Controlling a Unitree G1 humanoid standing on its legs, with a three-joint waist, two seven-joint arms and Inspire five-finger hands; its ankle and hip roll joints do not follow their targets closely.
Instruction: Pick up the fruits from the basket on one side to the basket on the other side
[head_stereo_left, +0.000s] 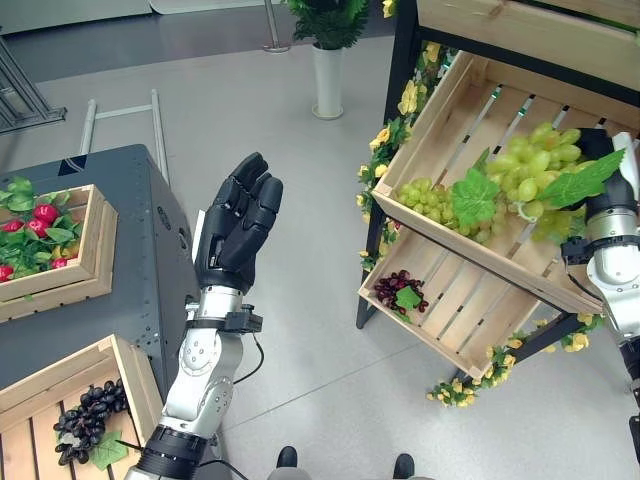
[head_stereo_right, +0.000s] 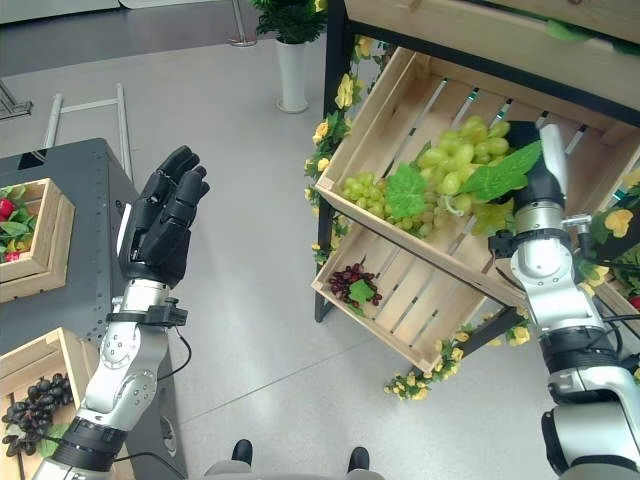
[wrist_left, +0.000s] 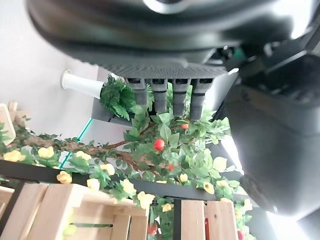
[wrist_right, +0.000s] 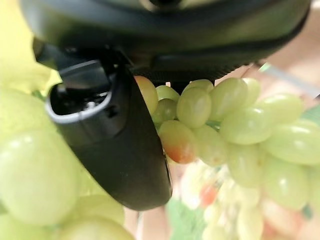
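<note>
The floor was pale grey and smooth; at the far side stood a white vase holding a green plant. On the left a dark desk carried two wooden crates: a far crate with red fruits among leaves, and a near crate with a bunch of dark grapes in it. On the right a black-framed shelf, trimmed with yellow flowers, held tilted wooden crates; the upper crate held green grapes with broad leaves, and the lower crate held a small dark bunch at its left end. The left hand was raised above the floor between desk and shelf, fingers straight and spread, holding nothing. The right hand reached into the upper crate among the green grapes; its thumb lay against the bunch in the right wrist view, but whether its fingers gripped could not be told.
</note>
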